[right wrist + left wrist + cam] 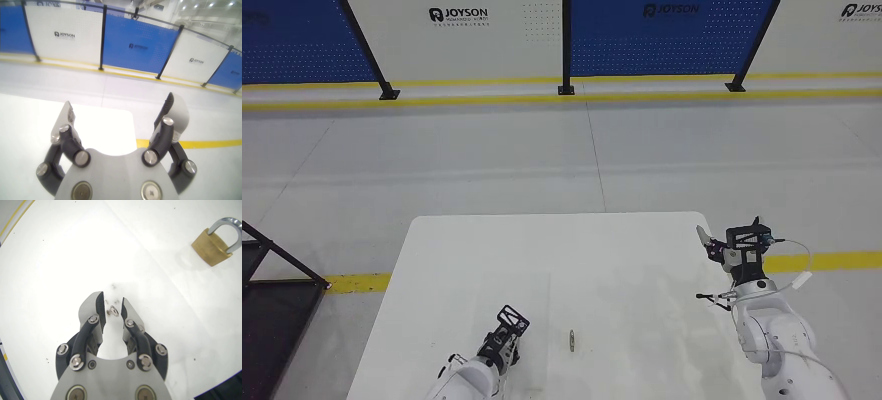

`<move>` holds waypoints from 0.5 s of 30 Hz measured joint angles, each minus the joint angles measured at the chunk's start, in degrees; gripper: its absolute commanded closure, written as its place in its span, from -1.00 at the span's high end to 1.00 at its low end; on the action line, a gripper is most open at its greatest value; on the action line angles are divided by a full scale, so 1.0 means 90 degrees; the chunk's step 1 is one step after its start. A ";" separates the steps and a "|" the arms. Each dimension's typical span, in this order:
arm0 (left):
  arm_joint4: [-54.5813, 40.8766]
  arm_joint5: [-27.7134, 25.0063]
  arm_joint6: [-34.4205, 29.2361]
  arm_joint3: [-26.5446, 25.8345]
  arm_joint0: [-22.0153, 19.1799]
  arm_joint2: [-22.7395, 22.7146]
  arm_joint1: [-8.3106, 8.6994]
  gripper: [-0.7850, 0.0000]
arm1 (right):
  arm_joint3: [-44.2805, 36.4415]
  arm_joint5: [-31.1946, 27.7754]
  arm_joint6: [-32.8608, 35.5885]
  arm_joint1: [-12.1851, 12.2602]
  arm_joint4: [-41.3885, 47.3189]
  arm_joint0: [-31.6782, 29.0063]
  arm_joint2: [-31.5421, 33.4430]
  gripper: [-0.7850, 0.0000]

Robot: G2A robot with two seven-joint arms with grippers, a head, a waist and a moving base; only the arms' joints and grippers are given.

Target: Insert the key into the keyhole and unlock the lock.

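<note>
You are early in the task, as far as I can judge: the key [112, 311] lies on the table [542, 260], not yet picked up. In the left wrist view it sits between the fingers of the left gripper [112, 298], which stand narrowly apart with neither pad appearing to touch it. The lock [211, 247], a brass padlock with its shackle seated in the body, stands upright and well apart from the key. In the top view you find the lock [570, 340] in the lower middle of the frame, just right of the left gripper [510, 318]. The right gripper [121, 106] is spread wide and empty, at the middle right of the top view by the table's far corner. Left for you are gripping the key, steadying the lock, inserting and turning.
</note>
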 measured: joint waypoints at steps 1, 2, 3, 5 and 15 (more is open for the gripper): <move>0.0029 0.0023 -0.0005 0.0006 -0.0009 0.0015 -0.0002 -0.64 | 0.0000 0.0000 0.0000 0.0000 0.0000 0.0000 0.0000 1.00; 0.0047 0.0043 -0.0009 0.0012 -0.0016 0.0029 -0.0004 -0.70 | 0.0000 0.0000 0.0000 0.0000 0.0000 0.0000 0.0000 1.00; 0.0056 0.0060 -0.0012 0.0018 -0.0026 0.0042 -0.0007 -0.73 | 0.0000 0.0000 0.0000 0.0000 0.0000 0.0000 0.0000 1.00; 0.0059 0.0071 -0.0012 0.0021 -0.0039 0.0048 -0.0009 -0.83 | 0.0000 0.0000 0.0000 0.0000 0.0000 0.0000 0.0000 1.00; 0.0013 0.0089 -0.0002 -0.0078 -0.0004 -0.0051 0.0003 -1.00 | 0.0000 0.0000 0.0000 0.0000 0.0000 0.0000 0.0000 1.00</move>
